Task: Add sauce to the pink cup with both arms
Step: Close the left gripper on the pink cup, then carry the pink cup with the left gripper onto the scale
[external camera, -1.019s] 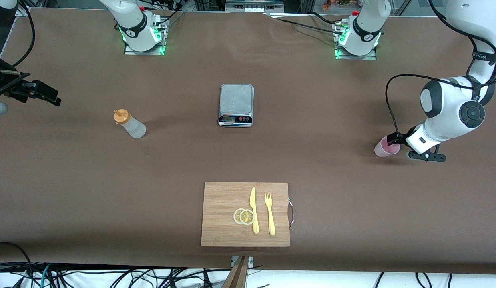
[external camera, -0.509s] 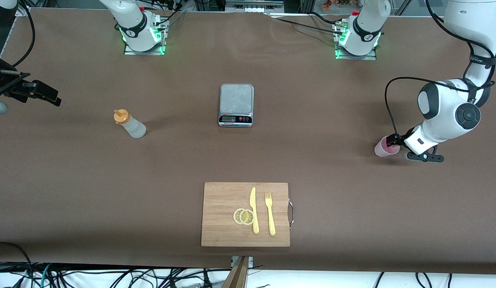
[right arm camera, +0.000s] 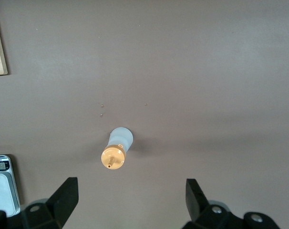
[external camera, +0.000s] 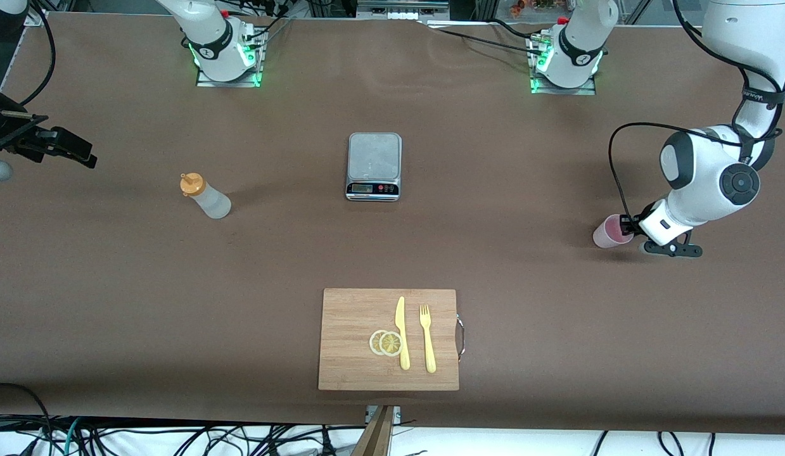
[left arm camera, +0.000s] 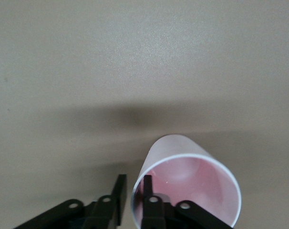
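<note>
The small, pale pink, translucent plastic cup [external camera: 611,232] stands at the left arm's end of the table; the left gripper [left arm camera: 133,191] is closing on its rim, one finger inside, not yet clamped. Thin and light, it may flex; a lower grip suits. The whitish squeeze bottle with orange nozzle [external camera: 204,197] stands untouched; the right gripper [right arm camera: 130,195] hangs spread above it.

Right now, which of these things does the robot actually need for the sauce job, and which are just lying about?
Needed:
- sauce bottle, standing free
- pink cup, its wall between the left gripper's closing fingers
- right gripper, open, waiting

Lying about:
- scale
- cutting board with knife, fork, lemon slices
</note>
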{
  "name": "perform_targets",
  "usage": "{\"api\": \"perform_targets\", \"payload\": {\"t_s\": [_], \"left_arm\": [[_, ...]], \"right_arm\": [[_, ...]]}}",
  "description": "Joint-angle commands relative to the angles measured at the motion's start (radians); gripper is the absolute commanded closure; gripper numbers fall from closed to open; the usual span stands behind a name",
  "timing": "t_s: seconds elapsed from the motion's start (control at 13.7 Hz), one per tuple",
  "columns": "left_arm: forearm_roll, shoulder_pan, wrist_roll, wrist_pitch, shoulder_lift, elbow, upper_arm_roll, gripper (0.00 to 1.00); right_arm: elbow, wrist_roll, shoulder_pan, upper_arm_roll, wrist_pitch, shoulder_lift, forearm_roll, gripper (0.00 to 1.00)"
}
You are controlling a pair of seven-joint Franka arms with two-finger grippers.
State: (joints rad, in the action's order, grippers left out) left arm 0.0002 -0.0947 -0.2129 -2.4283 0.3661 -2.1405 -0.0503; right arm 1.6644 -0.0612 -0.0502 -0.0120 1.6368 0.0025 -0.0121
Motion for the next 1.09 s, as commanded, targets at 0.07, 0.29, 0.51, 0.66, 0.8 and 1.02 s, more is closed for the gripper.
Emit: {"api": "perform_targets", "payload": {"t_s": [0.07,0.29,0.51,0.66,0.8,1.02], "left_arm": [[0.001,0.03,0.024,0.005,-0.006,0.014,-0.003,1.0],[0.001,0.087,0.026,0.073,-0.015,0.083,0.003,1.0],[-0.014,0.24,0.111,0.233,-0.013,0.201,0.013,1.0],[-0.069,0.358,0.231,0.255,-0.009,0.244,0.018,1.0],[-0.091,0.464,0.321,0.255,-0.004,0.258,0.02,1.0],[-0.143,0.582,0.478,0.253,0.013,0.28,0.061,1.0]], "right_arm": [[-0.011,-0.006,0.0,-0.003,-0.015,-0.004,0.007,0.0],[-0.011,-0.005,0.0,-0.003,-0.015,-0.004,0.007,0.0],[-0.011,-0.006,0.0,-0.003,-0.015,-0.004,0.007,0.0],[-0.011,-0.005,0.0,-0.003,-0.015,-0.004,0.007,0.0],[-0.011,-0.006,0.0,-0.003,-0.015,-0.004,0.007,0.0],[-0.011,-0.006,0.0,-0.003,-0.015,-0.004,0.007,0.0]]}}
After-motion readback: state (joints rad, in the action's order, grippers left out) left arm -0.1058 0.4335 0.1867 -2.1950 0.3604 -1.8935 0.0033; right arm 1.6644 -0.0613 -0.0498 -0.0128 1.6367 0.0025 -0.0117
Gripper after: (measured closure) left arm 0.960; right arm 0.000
